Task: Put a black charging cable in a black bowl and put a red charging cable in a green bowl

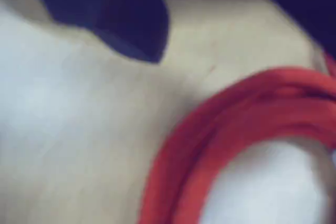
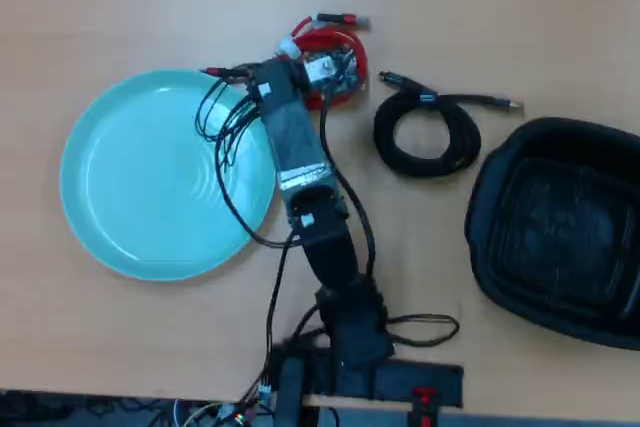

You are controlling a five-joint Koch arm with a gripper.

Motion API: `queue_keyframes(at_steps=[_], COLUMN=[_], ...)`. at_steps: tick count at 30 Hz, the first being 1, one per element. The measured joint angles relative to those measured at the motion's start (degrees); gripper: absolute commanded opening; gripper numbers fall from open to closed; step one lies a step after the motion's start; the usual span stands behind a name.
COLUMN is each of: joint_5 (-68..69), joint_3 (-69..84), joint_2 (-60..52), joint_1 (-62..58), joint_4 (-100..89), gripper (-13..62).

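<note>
The red charging cable (image 1: 220, 145) fills the lower right of the wrist view as a blurred coil on the table. My gripper (image 1: 239, 51) hangs close over it and is open: one dark jaw sits at the upper left, the other at the upper right edge above the coil. From overhead, the gripper (image 2: 325, 72) covers most of the red charging cable (image 2: 352, 55), whose plug end pokes out at the top. The black charging cable (image 2: 428, 132) lies coiled to the right. The green bowl (image 2: 120, 177) is on the left, the black bowl (image 2: 482, 217) on the right; both are empty.
The arm's thin black wires (image 2: 225, 147) loop over the green bowl's right rim. The arm base (image 2: 350, 367) is clamped at the table's near edge. Bare wooden table (image 2: 500, 7) stretches along the far side.
</note>
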State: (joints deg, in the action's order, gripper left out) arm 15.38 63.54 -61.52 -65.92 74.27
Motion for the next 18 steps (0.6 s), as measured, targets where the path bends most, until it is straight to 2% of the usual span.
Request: queue_keyframes(at_steps=[12,18], joint_5=[3.8,3.7], joint_3=[-2.3,3.0], joint_2=[0.6,0.7], joint_1=[-2.9,-2.9], joint_4=[2.4,2.9], gripper=[44.2,44.1])
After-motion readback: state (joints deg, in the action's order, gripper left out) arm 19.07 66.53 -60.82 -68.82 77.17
